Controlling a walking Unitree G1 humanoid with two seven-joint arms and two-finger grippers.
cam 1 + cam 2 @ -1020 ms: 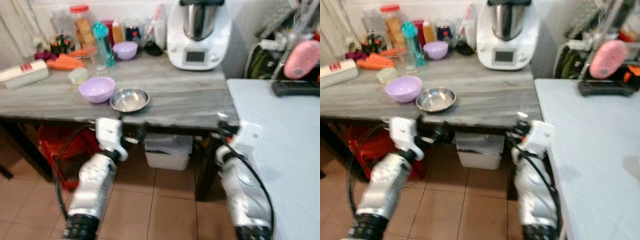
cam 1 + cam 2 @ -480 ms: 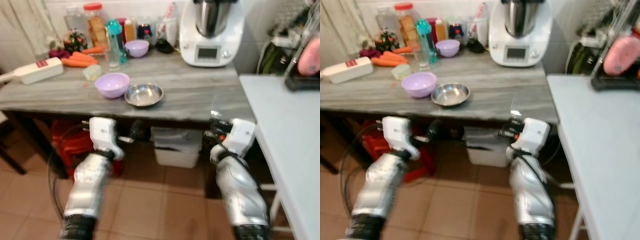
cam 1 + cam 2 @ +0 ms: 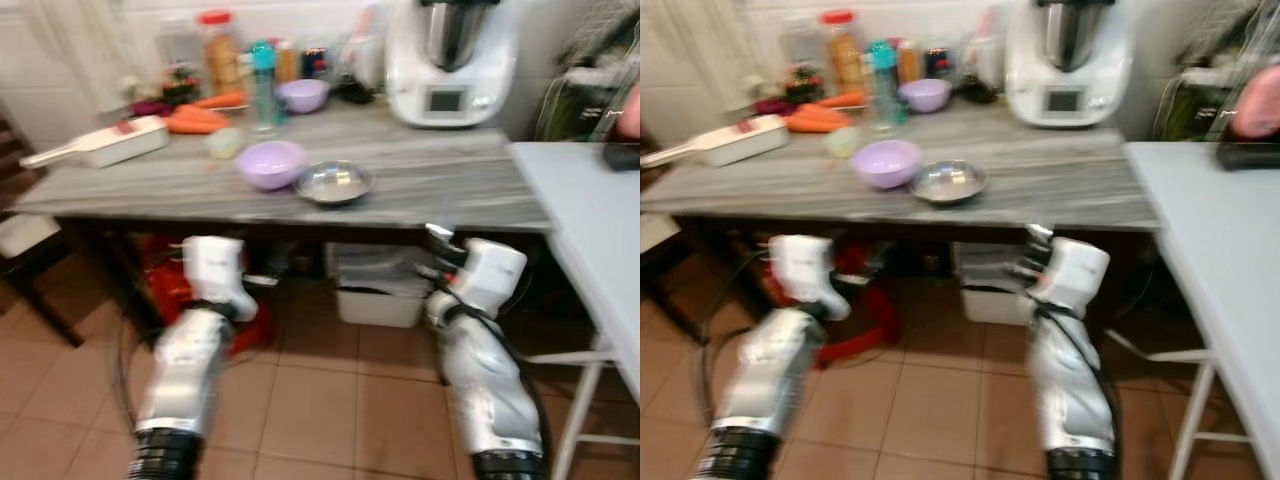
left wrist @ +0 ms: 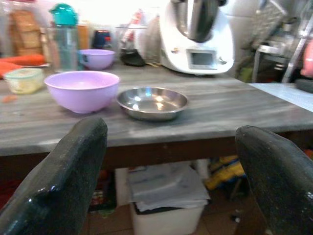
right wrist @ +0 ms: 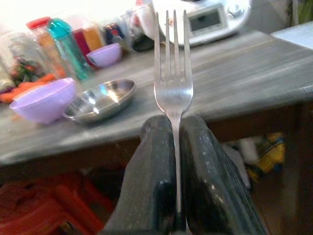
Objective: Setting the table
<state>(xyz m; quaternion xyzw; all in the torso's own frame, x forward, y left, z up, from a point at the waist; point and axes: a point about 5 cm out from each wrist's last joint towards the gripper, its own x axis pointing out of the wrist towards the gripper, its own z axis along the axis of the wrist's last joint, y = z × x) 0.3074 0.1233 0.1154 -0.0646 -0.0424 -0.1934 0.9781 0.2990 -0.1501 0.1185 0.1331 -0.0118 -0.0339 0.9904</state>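
Two silver arms, left arm and right arm, white wrist blocks, black cuffs at lower frame, black cables, glossy black fingers.

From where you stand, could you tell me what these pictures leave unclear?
- Fork: the right gripper hides its handle in the right wrist view.
- Jars at the back of the table: blurred in the eye views, so contents and labels are unreadable.
- Bin under the table: cut off by the left wrist view's lower edge.

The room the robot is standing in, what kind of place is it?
Most likely a home kitchen: a grey counter carries a white food processor, carrots, jars and bottles, plus a purple bowl and a steel bowl.
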